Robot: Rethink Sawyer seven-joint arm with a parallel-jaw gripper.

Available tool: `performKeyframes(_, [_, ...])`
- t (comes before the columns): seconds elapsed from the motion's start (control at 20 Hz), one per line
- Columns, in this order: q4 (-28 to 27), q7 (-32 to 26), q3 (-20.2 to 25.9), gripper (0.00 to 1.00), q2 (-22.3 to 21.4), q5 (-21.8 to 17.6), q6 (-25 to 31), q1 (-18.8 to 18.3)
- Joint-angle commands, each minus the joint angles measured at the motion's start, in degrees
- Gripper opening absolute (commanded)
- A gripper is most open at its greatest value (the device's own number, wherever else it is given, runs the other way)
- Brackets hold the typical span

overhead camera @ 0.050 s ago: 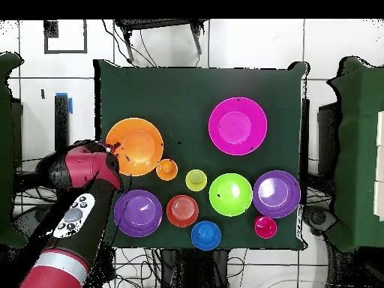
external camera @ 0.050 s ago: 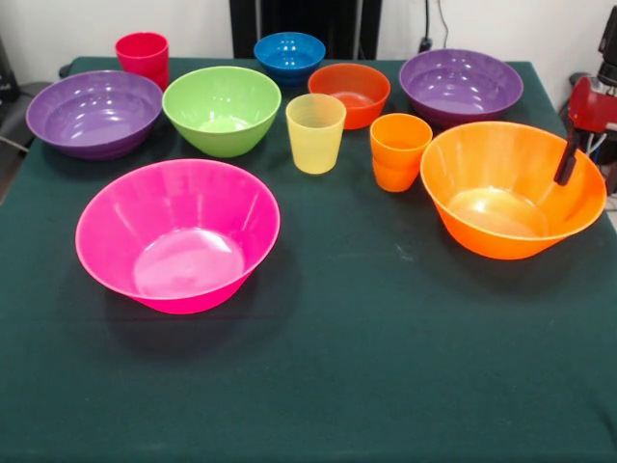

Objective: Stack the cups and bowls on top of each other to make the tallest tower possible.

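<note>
All cups and bowls stand apart and upright on the green table [external camera @ 0.050 s ago: 386,367]; nothing is stacked. The large pink bowl [external camera @ 0.050 s ago: 178,231] [overhead camera @ 0.050 s ago: 238,125] sits near the front left. At the right, the large orange bowl [external camera @ 0.050 s ago: 511,188] [overhead camera @ 0.050 s ago: 135,146] has my gripper [external camera @ 0.050 s ago: 567,164] [overhead camera @ 0.050 s ago: 114,150] at its far right rim. The gripper is open and does not hold the rim. In the middle are the pale yellow cup [external camera @ 0.050 s ago: 315,132] [overhead camera @ 0.050 s ago: 196,180] and the orange cup [external camera @ 0.050 s ago: 399,150] [overhead camera @ 0.050 s ago: 166,169]. The red cup [external camera @ 0.050 s ago: 142,56] [overhead camera @ 0.050 s ago: 265,226] is at the back left.
Along the back stand a purple bowl [external camera @ 0.050 s ago: 93,111] [overhead camera @ 0.050 s ago: 276,193], a green bowl [external camera @ 0.050 s ago: 222,108] [overhead camera @ 0.050 s ago: 230,194], a blue bowl [external camera @ 0.050 s ago: 289,53] [overhead camera @ 0.050 s ago: 205,235], an orange-red bowl [external camera @ 0.050 s ago: 349,92] [overhead camera @ 0.050 s ago: 182,211] and a second purple bowl [external camera @ 0.050 s ago: 461,85] [overhead camera @ 0.050 s ago: 138,212]. The red arm [overhead camera @ 0.050 s ago: 75,195] reaches in beside that bowl.
</note>
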Motion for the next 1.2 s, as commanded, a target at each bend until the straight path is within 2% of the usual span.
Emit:
performKeyframes(0.05, [-0.2,9.5,6.7,1.00,3.1,0.1,-1.0,-0.2])
performKeyframes(0.1, [-0.4,9.3,6.5,1.00,3.3,-0.3,-1.7,-0.1])
performKeyframes(0.15, [-0.5,9.2,6.1,0.00,3.4,-0.5,-2.2,0.1])
performKeyframes(0.3, [-0.1,9.1,7.0,0.00,3.1,-0.3,-1.7,-0.4])
performKeyframes(0.45, [1.4,8.6,10.0,0.00,1.9,0.1,-2.3,-2.2])
performKeyframes(0.6, [4.3,6.9,15.3,0.00,-0.8,0.5,-1.7,-6.0])
performKeyframes(0.8, [6.0,5.3,16.7,0.00,-3.8,-0.6,0.3,-8.2])
performKeyframes(1.0, [8.4,3.0,21.3,0.00,-7.1,-0.9,2.0,-12.7])
performKeyframes(1.2, [11.5,0.7,28.7,0.00,-10.2,0.1,4.3,-19.2])
